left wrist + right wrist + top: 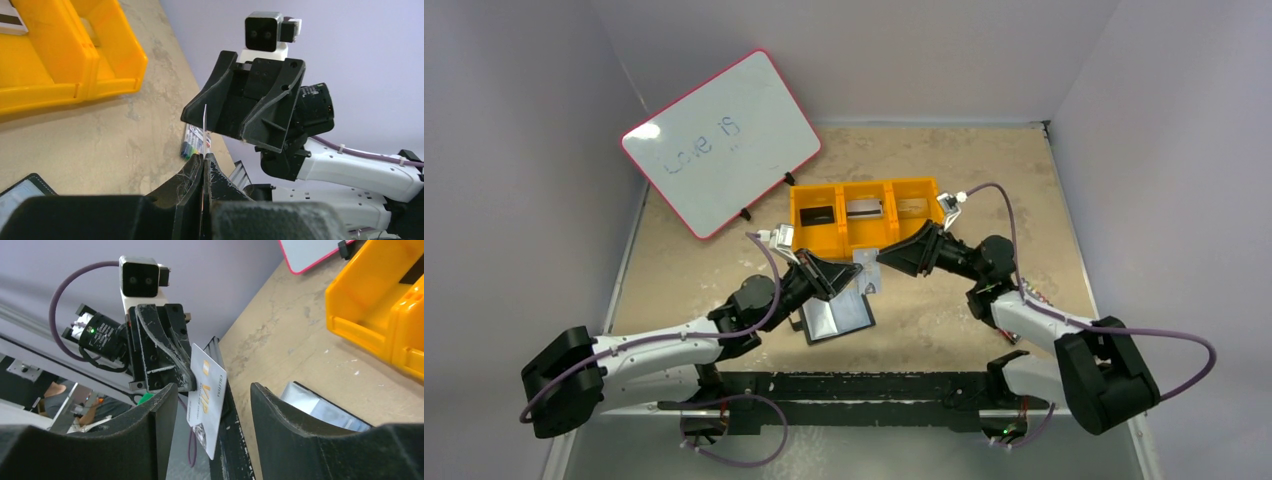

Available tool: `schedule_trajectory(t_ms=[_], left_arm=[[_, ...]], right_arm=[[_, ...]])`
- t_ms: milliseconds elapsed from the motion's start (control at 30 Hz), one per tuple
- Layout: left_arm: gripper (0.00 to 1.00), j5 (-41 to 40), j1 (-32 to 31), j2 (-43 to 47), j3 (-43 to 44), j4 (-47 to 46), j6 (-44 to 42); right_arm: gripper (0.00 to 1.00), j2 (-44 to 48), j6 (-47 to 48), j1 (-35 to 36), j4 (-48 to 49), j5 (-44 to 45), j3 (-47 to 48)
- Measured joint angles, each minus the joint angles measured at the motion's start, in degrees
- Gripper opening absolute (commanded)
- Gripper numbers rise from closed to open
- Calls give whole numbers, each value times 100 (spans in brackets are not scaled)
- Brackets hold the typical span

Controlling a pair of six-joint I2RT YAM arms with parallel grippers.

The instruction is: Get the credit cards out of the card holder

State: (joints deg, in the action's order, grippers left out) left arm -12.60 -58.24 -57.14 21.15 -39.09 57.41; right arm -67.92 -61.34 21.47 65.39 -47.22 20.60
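My left gripper [204,159] is clamped tight on a white printed plastic card [206,410], held in the air near the open black fold card holder [836,318]. My right gripper [212,390] straddles the card, jaws apart, not touching. I should centre on its face and clamp flat before the left lets go. The orange three-compartment plastic tray [864,186] holds a black card [817,214], silver card [864,209] and tan card [912,206], one per bin.

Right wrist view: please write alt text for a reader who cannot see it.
The left fingers pinch a white card with gold print upright, between the open right fingers. Behind, on the tan table, lie the opened card holder and an orange tray.
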Motion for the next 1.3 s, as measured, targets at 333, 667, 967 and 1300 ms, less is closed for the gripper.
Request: schedule_trajectory(t_ms=[333, 667, 967, 1300], left_arm=[[0, -72, 0, 236, -177, -573, 50], [0, -109, 0, 284, -223, -660, 52], [0, -70, 0, 273, -234, -656, 66], [0, 48, 0, 254, -339, -737, 205]], right_arm=[[45, -417, -511, 201, 802, -184, -166], [30, -1106, -1425, 264, 2232, -494, -166], [29, -1421, -1993, 291, 2476, -490, -166], [23, -1005, -1891, 291, 2487, -498, -151]])
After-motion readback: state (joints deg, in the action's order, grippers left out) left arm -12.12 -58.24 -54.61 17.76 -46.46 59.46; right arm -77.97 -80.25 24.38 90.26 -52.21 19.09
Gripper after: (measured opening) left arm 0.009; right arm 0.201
